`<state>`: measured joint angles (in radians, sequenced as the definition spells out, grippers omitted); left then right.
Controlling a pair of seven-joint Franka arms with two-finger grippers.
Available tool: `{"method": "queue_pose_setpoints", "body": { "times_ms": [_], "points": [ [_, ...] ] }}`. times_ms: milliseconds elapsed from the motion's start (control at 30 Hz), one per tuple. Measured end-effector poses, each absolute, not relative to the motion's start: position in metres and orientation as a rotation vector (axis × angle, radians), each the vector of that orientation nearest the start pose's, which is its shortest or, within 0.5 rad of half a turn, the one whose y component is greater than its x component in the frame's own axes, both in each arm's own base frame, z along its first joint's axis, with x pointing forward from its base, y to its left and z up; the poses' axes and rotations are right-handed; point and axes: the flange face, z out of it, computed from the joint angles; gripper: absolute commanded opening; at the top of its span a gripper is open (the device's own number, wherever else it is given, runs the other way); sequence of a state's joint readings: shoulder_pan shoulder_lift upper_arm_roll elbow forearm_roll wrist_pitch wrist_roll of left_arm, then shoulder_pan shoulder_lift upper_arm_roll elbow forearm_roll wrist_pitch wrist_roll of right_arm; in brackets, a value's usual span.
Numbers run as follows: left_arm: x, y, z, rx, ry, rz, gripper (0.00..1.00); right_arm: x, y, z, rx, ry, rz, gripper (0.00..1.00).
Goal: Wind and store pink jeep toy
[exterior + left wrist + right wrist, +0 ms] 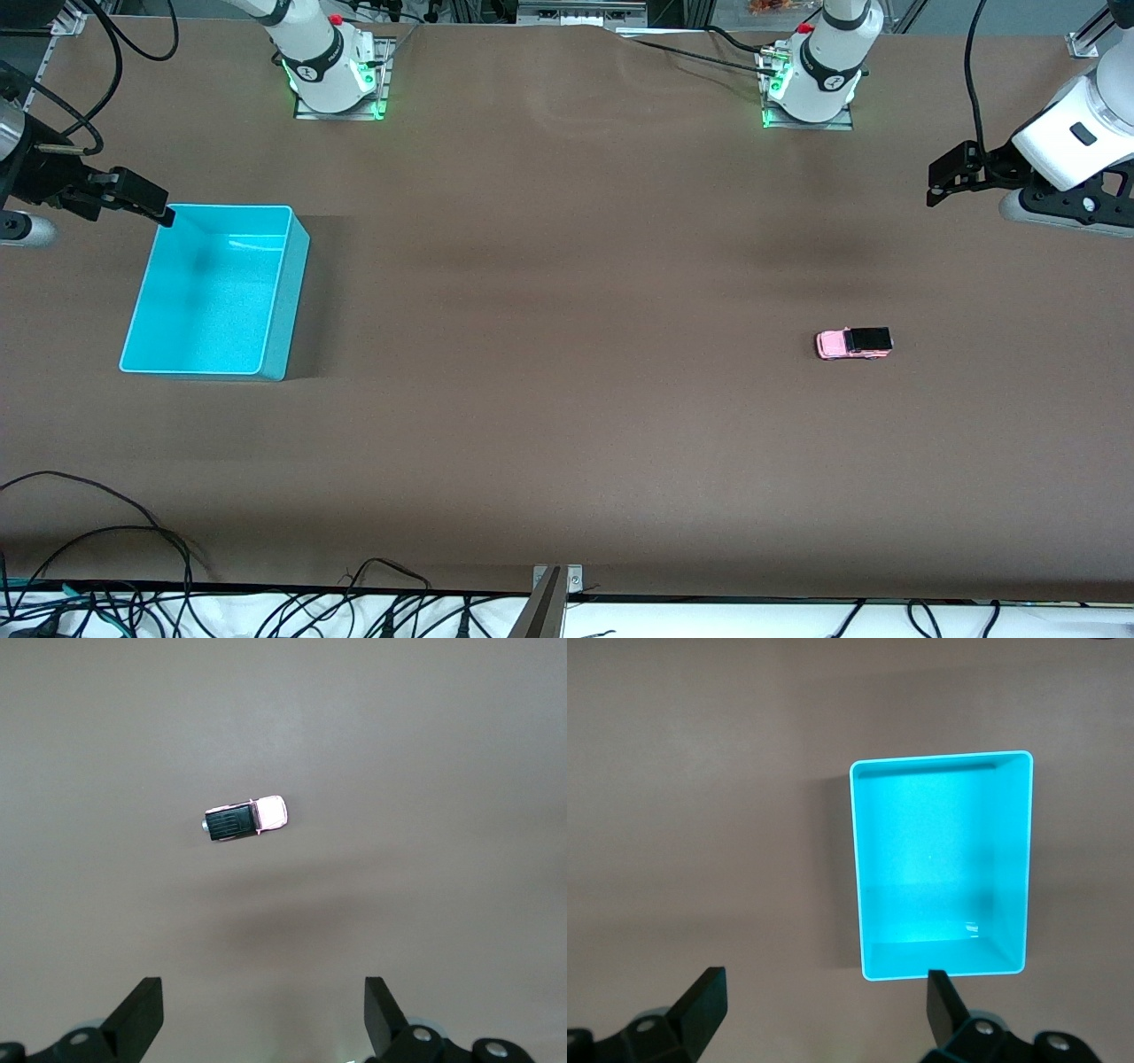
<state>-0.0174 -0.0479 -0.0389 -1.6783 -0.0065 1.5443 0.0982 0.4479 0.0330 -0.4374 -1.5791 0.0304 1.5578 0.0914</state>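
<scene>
1. Your left claw [941, 182] hangs in the air over the brown worktop [567, 354] at the left arm's end, its fingers [137, 1014] spread wide and holding nothing.
2. The pink jeep toy [853, 343] stands on its wheels on the worktop, well apart from your left claw and nearer to the front camera than the spot that claw is over. In the left wrist view you see its black roof from above [245, 819], out ahead of the spread fingertips, untouched.
3. Your right claw [151, 206] hangs at the right arm's end, over the corner of the turquoise bin [282, 292] that lies farthest from the front camera. Its fingers [700, 1001] are also spread and hold nothing.
4. The bin sits open-topped on the worktop with nothing in it [1010, 859], and the jeep lies well apart from your right claw.
</scene>
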Motion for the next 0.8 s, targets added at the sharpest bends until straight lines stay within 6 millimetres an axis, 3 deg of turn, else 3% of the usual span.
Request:
{"method": "queue_pose_setpoints", "body": {
  "times_ms": [234,601,801],
  "points": [
    [0.536,-0.033,0.592,-3.135,0.255,0.153,1.0,0.562,0.013,0.602,-3.125,0.127,0.085,1.0],
    [0.555,-0.043,0.561,-3.13,0.293,0.236,1.0,0.562,0.013,0.601,-3.126,0.128,0.087,1.0],
    [0.566,-0.044,0.551,-3.11,0.543,0.233,1.0,0.562,0.013,0.601,-3.126,0.127,0.088,1.0]
  ]
}}
